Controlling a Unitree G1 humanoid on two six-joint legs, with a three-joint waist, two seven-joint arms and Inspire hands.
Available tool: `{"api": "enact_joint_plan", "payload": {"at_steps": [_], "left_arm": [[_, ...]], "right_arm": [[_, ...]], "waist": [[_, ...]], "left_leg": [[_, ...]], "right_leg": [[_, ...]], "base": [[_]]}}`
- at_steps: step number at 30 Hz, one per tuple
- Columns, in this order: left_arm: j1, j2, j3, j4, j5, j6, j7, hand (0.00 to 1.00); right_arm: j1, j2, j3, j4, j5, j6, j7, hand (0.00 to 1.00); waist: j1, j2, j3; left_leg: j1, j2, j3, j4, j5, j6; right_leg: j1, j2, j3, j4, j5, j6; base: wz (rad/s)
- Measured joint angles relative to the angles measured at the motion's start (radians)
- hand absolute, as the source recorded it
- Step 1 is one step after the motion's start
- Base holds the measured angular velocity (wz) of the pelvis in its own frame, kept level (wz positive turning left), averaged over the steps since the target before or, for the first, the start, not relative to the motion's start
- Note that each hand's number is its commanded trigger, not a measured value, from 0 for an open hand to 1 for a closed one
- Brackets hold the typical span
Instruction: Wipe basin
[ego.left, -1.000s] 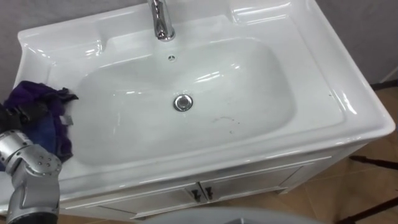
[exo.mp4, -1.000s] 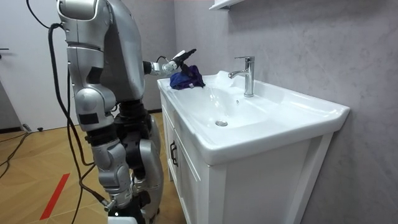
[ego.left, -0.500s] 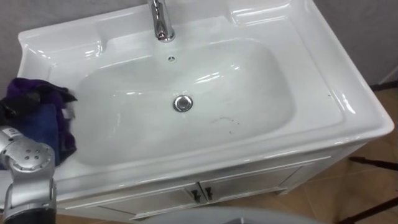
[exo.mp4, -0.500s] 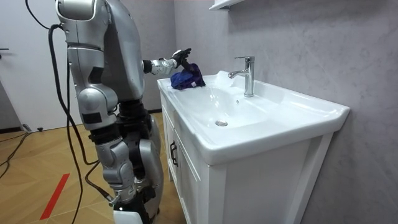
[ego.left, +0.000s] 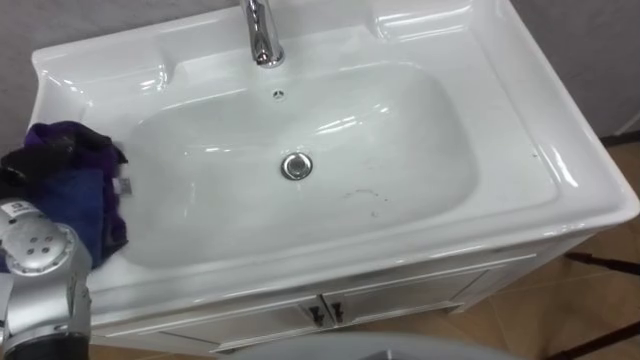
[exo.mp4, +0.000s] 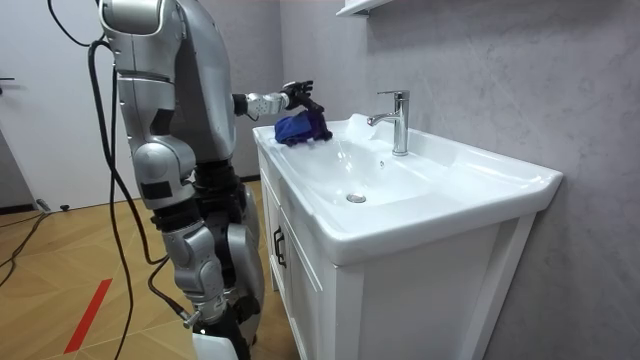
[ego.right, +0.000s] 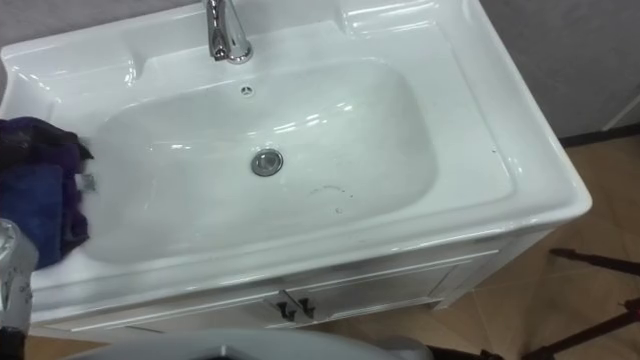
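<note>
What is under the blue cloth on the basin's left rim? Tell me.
The blue cloth lies on the basin's left rim and inner slope; white porcelain shows around it. The patch directly beneath is covered, so unseen.

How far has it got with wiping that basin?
Barely begun. Done: the left hand is at the dark blue cloth, bunched on the left rim of the basin. In hand: getting hold of it; the hand is open, not gripping it. Left: the whole bowl, where faint dark marks show beside the drain.
</note>
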Motion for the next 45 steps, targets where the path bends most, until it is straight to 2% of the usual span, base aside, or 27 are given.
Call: {"api": "enact_joint_plan", "payload": {"at_steps": [7, 15, 25, 34, 37, 41, 43, 45], "left_arm": [[-0.033, 0.000, 0.000, -0.008, -0.005, 0.005, -0.005, 0.00], [-0.033, 0.000, 0.000, -0.080, -0.005, 0.024, -0.024, 0.00], [-0.033, 0.000, 0.004, -0.081, 0.008, 0.046, -0.025, 0.00], [-0.034, 0.010, 0.070, -0.099, 0.075, 0.041, -0.023, 0.00], [-0.034, 0.011, 0.093, -0.102, 0.075, 0.032, -0.013, 0.00], [-0.034, 0.014, 0.104, -0.104, 0.086, 0.027, 0.028, 0.00], [-0.034, 0.014, 0.108, -0.100, 0.092, 0.025, 0.042, 0.00], [-0.029, 0.014, 0.134, -0.076, 0.092, 0.019, 0.047, 0.00]], "right_arm": [[0.001, 0.001, 0.000, 0.001, 0.022, 0.002, -0.002, 0.00], [0.009, 0.000, 0.001, 0.004, 0.034, 0.017, 0.003, 0.00], [0.025, -0.001, 0.000, 0.006, 0.030, 0.025, 0.023, 0.00], [0.018, -0.001, 0.000, 0.017, 0.000, 0.014, 0.020, 0.00], [0.018, -0.003, 0.000, 0.005, -0.013, 0.010, 0.010, 0.00], [0.016, -0.006, 0.001, 0.005, -0.014, 0.011, -0.003, 0.00], [0.016, -0.010, 0.002, 0.002, -0.014, 0.011, -0.003, 0.00], [0.013, -0.013, 0.000, 0.001, -0.016, 0.011, -0.003, 0.00]], "waist": [[0.000, -0.007, 0.0000], [0.000, -0.015, 0.0012], [0.004, -0.018, 0.0035], [0.006, -0.012, 0.0042], [0.010, -0.009, 0.0038], [0.034, -0.006, 0.0040], [0.057, -0.003, 0.0040], [0.068, 0.001, 0.0034]], "left_leg": [[-0.004, 0.000, 0.004, 0.000, 0.000, 0.000], [0.001, 0.000, 0.005, 0.000, 0.000, 0.000], [0.005, 0.000, 0.029, 0.000, 0.000, 0.000], [0.002, 0.000, 0.027, -0.001, 0.000, 0.000], [-0.002, 0.000, 0.024, 0.000, 0.000, 0.000], [-0.005, -0.002, 0.015, 0.000, 0.000, 0.000], [-0.006, -0.003, 0.013, 0.000, 0.000, 0.000], [-0.015, -0.005, -0.014, -0.001, 0.000, 0.000]], "right_leg": [[-0.008, 0.001, 0.002, 0.000, 0.000, 0.000], [0.002, 0.002, 0.014, 0.001, 0.000, 0.000], [0.001, 0.002, 0.019, 0.001, 0.000, 0.000], [0.000, -0.001, 0.023, 0.002, 0.000, 0.000], [0.002, -0.003, 0.012, 0.000, 0.000, 0.001], [0.001, -0.004, 0.012, -0.002, 0.000, 0.001], [0.000, -0.005, 0.005, -0.002, 0.000, 0.001], [0.002, -0.007, -0.010, -0.002, -0.002, 0.003]], "base": [[-0.03], [-0.01], [-0.01], [-0.02], [0.03], [0.03], [0.07], [0.23]]}}
